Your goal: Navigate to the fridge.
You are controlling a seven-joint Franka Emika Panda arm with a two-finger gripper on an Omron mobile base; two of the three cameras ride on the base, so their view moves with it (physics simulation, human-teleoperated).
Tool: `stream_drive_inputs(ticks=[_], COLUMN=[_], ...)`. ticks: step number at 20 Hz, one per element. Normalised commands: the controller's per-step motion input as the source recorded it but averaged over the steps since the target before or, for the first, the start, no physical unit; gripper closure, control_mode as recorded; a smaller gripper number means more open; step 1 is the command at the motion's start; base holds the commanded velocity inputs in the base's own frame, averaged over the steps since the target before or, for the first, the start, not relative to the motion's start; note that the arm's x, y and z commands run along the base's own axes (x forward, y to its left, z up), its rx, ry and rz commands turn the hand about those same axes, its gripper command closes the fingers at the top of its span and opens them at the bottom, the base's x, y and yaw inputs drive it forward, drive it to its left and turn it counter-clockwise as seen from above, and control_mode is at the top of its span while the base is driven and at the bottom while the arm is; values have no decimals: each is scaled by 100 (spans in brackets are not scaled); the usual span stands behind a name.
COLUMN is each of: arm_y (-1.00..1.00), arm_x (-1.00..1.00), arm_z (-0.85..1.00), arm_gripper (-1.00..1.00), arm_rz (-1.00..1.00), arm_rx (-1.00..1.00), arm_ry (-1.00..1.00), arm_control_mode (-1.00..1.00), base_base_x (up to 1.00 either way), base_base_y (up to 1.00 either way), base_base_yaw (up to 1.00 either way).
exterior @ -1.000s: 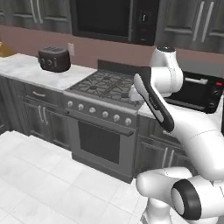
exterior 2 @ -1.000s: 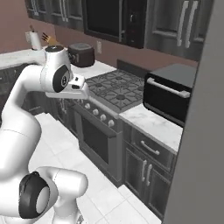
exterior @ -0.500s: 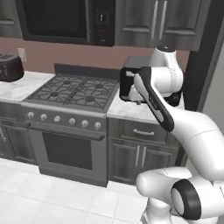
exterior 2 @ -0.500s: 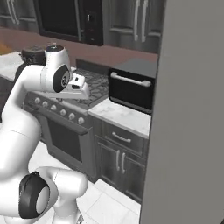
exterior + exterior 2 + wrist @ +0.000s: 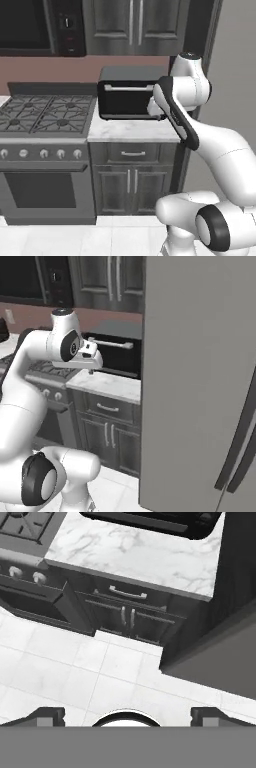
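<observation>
The fridge (image 5: 200,386) fills the right of the right base view as a tall flat grey slab, with two long dark curved handles (image 5: 239,451) low at its right edge. In the left base view its grey side (image 5: 235,75) rises at the far right, behind the arm. In the hand view its grey wall (image 5: 220,662) sits at the right, beside a dark panel (image 5: 235,572).

Left of the fridge, a marble tabletop (image 5: 130,131) carries a black toaster oven (image 5: 127,95). Dark cabinets (image 5: 131,182) stand below it, and a gas stove (image 5: 45,115) adjoins them on the left. The floor (image 5: 75,672) is white tile.

The gripper (image 5: 127,716) hangs over the floor, empty, fingers (image 5: 47,716) wide apart. In the right base view the hand (image 5: 90,358) hovers near the tabletop's left end.
</observation>
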Motion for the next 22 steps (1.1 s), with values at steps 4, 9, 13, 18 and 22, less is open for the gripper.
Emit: stream_drive_inputs(ticks=[4, 9, 13, 18, 22], arm_y=[0, 0, 0, 0, 0], arm_x=[0, 0, 0, 0, 0], arm_z=[0, 0, 0, 0, 0], arm_gripper=[-100, -100, -100, -100, -100], arm_rz=[0, 0, 0, 0, 0], arm_rx=[0, 0, 0, 0, 0], arm_ry=[0, 0, 0, 0, 0], arm_control_mode=[100, 100, 100, 100, 100], base_base_x=[-6, -8, -10, 0, 2], base_base_y=[-19, -15, -1, -2, -60], base_base_yaw=[-43, -42, -28, 0, 0])
